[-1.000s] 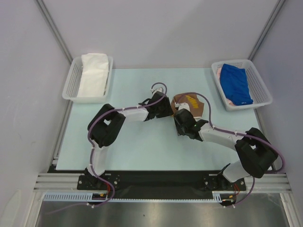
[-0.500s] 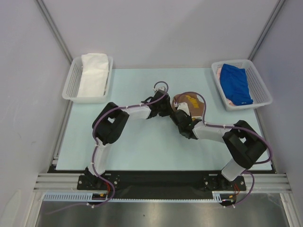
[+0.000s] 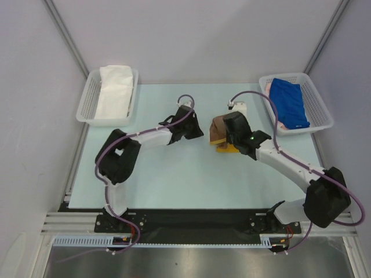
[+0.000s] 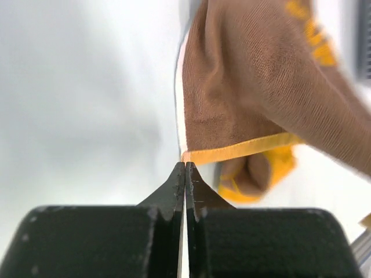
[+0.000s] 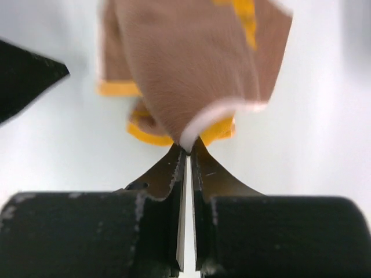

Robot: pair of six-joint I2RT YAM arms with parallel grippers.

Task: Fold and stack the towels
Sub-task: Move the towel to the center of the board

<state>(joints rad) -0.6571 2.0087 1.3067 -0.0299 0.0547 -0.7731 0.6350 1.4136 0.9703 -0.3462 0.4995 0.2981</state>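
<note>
Brown towel (image 3: 219,126) lifted; blue towel (image 3: 288,101) in right basket (image 3: 320,107)

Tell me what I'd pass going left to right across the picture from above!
white towel in the left basket → left gripper → brown towel → blue towel in the right basket
</note>
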